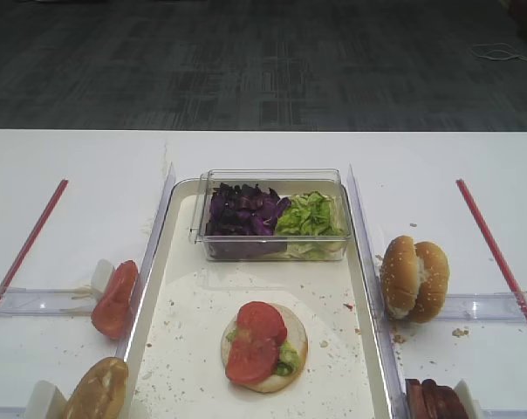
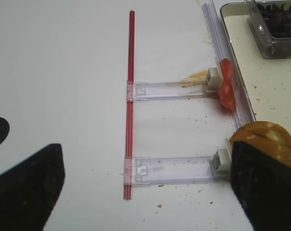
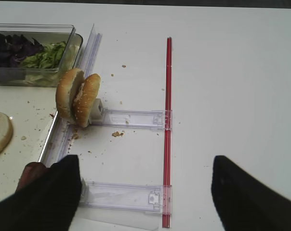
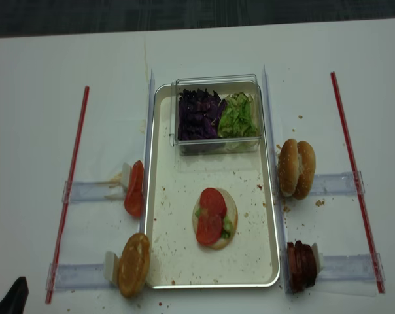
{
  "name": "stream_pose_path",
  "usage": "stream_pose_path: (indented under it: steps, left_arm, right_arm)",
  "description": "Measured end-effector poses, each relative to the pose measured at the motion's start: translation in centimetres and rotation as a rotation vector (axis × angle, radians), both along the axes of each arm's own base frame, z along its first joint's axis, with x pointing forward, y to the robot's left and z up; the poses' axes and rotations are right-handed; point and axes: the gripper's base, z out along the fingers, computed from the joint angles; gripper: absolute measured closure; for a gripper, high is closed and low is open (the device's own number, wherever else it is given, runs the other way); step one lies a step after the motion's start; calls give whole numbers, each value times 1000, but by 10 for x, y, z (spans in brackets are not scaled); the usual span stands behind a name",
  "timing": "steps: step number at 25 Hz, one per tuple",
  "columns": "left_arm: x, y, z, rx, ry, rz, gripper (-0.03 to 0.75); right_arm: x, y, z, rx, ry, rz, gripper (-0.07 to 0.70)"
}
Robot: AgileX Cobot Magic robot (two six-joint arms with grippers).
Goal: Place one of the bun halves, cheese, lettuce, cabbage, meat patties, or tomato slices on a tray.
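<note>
A bun half (image 1: 264,353) topped with lettuce (image 1: 287,356) and two tomato slices (image 1: 256,340) is seen on the tray (image 1: 181,305); further layers are judged outstanding. Both pincers, left (image 2: 150,187) and right (image 3: 145,192), are held wide and empty over the counter (image 1: 71,175) (well apart from the tray), the spare buns (image 3: 78,97) lying far-left of the right one.
</note>
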Motion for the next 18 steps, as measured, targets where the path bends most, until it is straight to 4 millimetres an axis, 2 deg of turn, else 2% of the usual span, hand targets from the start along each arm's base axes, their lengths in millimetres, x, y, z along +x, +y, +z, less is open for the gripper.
stream_pose_path:
  steps: [18]
  left_arm:
    - [0,0,0,0,0,0,43]
  right_arm:
    - [0,0,0,0,0,0,41]
